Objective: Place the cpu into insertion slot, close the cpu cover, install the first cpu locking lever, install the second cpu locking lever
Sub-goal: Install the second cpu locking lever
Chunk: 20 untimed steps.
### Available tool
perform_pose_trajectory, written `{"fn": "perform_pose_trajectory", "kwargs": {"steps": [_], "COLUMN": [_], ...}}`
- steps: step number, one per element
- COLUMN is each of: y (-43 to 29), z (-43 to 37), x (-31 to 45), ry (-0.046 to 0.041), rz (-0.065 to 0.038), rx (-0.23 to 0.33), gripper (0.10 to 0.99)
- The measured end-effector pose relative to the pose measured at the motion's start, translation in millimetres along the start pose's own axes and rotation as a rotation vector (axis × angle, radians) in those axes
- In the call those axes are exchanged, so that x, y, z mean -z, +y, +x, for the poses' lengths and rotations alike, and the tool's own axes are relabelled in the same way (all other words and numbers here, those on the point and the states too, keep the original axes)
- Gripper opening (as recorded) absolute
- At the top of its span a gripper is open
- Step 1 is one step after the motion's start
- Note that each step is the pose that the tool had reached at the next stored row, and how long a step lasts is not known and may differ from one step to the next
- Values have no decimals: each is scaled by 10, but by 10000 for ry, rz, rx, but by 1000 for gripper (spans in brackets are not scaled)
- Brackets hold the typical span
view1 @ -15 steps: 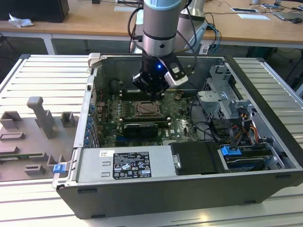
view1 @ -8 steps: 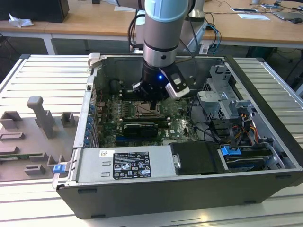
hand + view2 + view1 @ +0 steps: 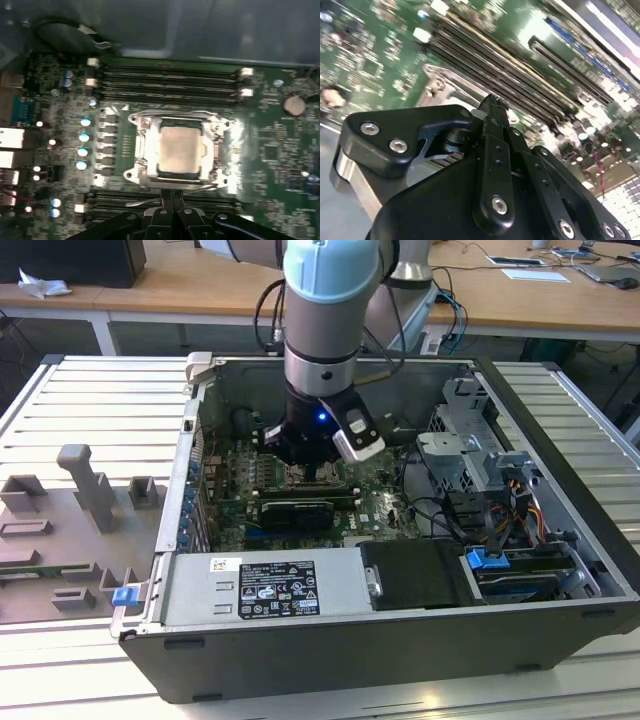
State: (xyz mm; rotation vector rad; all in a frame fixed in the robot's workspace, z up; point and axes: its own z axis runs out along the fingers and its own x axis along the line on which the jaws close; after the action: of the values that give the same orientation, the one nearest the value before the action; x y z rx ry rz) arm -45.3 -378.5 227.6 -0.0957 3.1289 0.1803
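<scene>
The cpu lay seated in the insertion slot, with the cpu cover down around it. The gripper hovered just beside the socket's edge, fingers pinched together and holding nothing

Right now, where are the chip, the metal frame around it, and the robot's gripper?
cpu (image 3: 179,150): first wrist view, middle of its pale top face.
cpu cover (image 3: 146,150): first wrist view, one side bar of the frame.
gripper (image 3: 173,196): first wrist view, fingertips.
</scene>
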Motion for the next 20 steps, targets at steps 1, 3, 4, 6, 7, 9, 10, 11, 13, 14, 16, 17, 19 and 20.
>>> {"fn": "perform_pose_trajectory", "kwargs": {"steps": [1,3,4,6,7,9,10,11,13,14,16,17,19,20], "y": [-2,-6,-9,-21,-27,-62,-80,-98,-126,-136,-157,-163,-172,-172], "z": [35,79,98,150,166,184,193,202,224,237,262,268,304,328], "x": [-30,-97,-109,-120,-122,-130,-132,-133,-134,-134,-141,-144,-164,-176], "ry": [0,1,1,-9,-12,-18,-23,-30,-40,-44,-59,-62,-79,-97], "rz": [0,-4,-20,-155,-225,-314,-390,-487,-652,-739,-939,-979,-1083,-1109], "rx": [0,3,3,3,3,4,2,2,1,1,2,1,3,5], "gripper": [106,106,106,106,106,106,106,106,106,106,106,106,106,106]}}
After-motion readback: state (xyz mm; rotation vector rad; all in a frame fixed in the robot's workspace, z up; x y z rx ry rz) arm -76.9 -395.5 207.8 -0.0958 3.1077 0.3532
